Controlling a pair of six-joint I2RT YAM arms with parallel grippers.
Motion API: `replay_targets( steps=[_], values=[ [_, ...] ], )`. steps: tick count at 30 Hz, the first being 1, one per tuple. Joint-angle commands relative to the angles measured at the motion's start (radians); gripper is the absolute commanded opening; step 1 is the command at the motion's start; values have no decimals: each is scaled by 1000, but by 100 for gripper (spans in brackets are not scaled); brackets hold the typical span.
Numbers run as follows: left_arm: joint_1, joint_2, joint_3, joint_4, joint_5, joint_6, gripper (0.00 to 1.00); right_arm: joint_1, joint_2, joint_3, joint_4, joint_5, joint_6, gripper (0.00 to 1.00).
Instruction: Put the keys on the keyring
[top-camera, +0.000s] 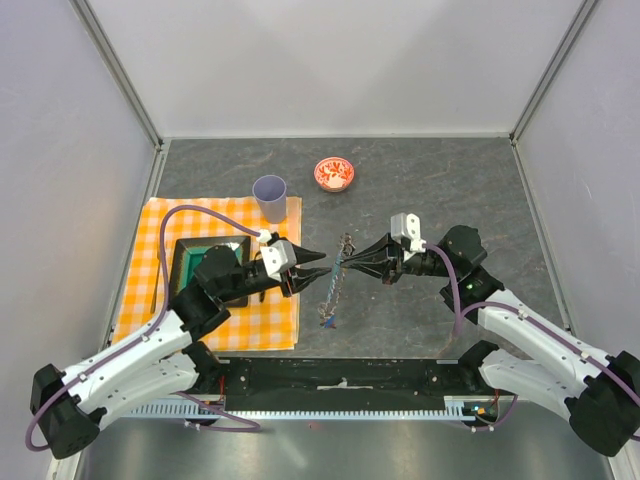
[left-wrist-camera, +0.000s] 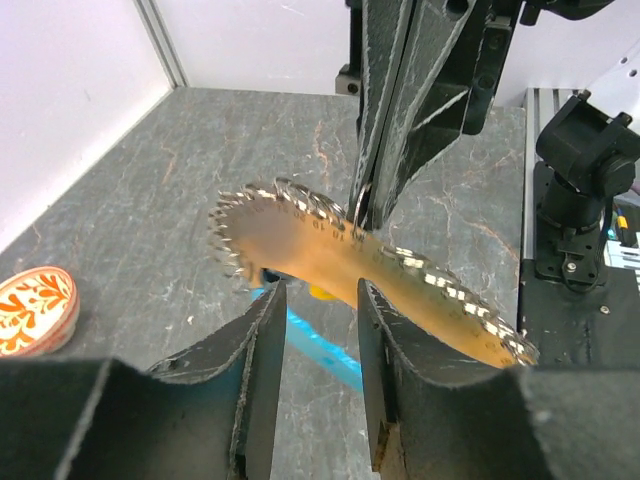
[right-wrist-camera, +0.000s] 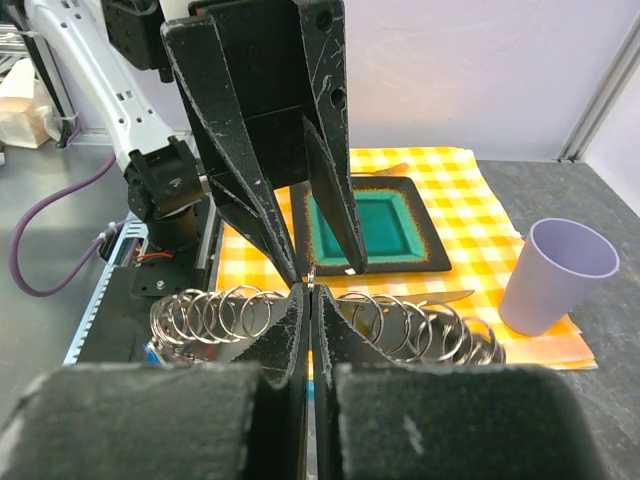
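Observation:
My right gripper (top-camera: 348, 262) is shut on a thin wire of the keyring (top-camera: 335, 282) and holds it up over the grey table. The keyring hangs on a slant, with its light-blue piece and a small cluster of keys (top-camera: 327, 318) at the low end. In the right wrist view my gripper (right-wrist-camera: 311, 290) pinches the wire between two rows of several small wire rings (right-wrist-camera: 215, 315). My left gripper (top-camera: 325, 263) is open and faces it, just left of the keyring. In the left wrist view its fingers (left-wrist-camera: 268, 335) point at the band of rings (left-wrist-camera: 300, 240) without touching it. The light-blue piece (left-wrist-camera: 325, 348) and a yellow tag (left-wrist-camera: 321, 293) lie below.
A purple cup (top-camera: 270, 197) stands at the back edge of an orange checked cloth (top-camera: 150, 300). A dark tray (top-camera: 190, 250) with a teal inside lies on the cloth under my left arm. A small red patterned bowl (top-camera: 334, 173) sits behind the grippers.

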Motion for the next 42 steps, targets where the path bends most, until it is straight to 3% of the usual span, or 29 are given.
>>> replay_targets(
  steps=[1, 14, 37, 42],
  values=[
    [48, -27, -43, 128, 85, -133, 43, -6, -29, 18, 62, 18, -14, 0],
    [71, 79, -27, 310, 248, -255, 41, -9, -15, 4, 122, 0, 31, 0],
    [73, 122, 32, 298, 280, -244, 36, -7, 0, 18, 40, -43, -12, 0],
    [73, 131, 32, 280, 285, -239, 27, -7, 4, 25, 30, -48, -18, 0]
  ],
)
